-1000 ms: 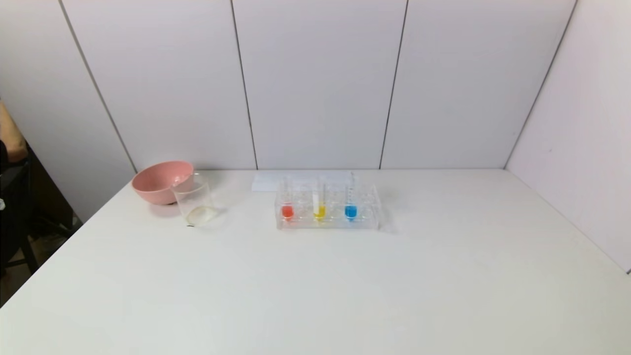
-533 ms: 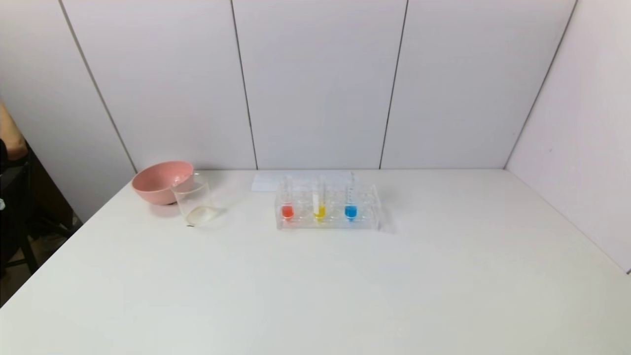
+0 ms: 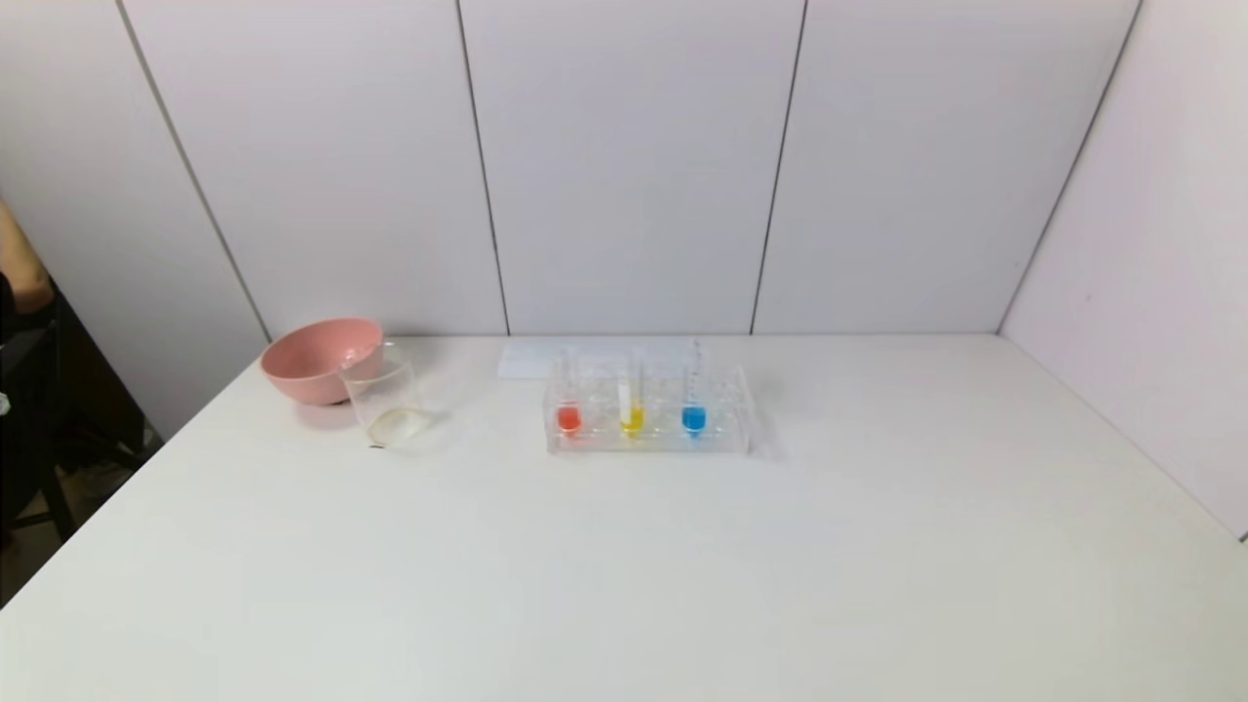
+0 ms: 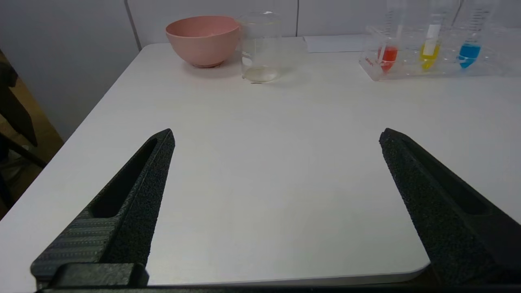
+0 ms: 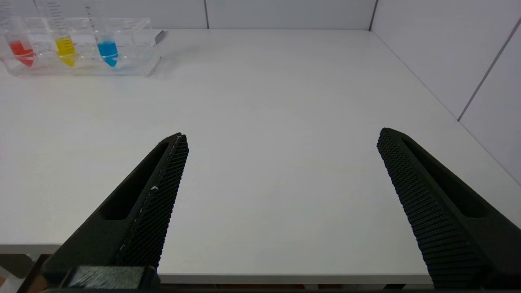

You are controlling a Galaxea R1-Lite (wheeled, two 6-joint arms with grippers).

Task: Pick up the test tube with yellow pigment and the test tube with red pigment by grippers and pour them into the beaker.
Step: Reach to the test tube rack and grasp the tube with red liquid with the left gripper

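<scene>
Nothing has moved; red tube (image 3: pixel 567 408), yellow tube (image 3: pixel 631 406) upright in rack (image 3: pixel 721 409); beaker (image 3: pixel 386 398) nearly empty; left end effector (image 4: pixel 276 136) and right end effector (image 5: pixel 281 136) spread wide at the desk (image 3: pixel 624 565) edge.

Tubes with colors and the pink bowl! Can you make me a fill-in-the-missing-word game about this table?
1. In the clear rack, the test tube with yellow pigment stands between the test tube with red pigment and the ____ tube.
2. The beaker stands right beside the ____ bowl.
3. The left gripper and right gripper both have their jaws ____.

Missing words: blue; pink; open
</scene>
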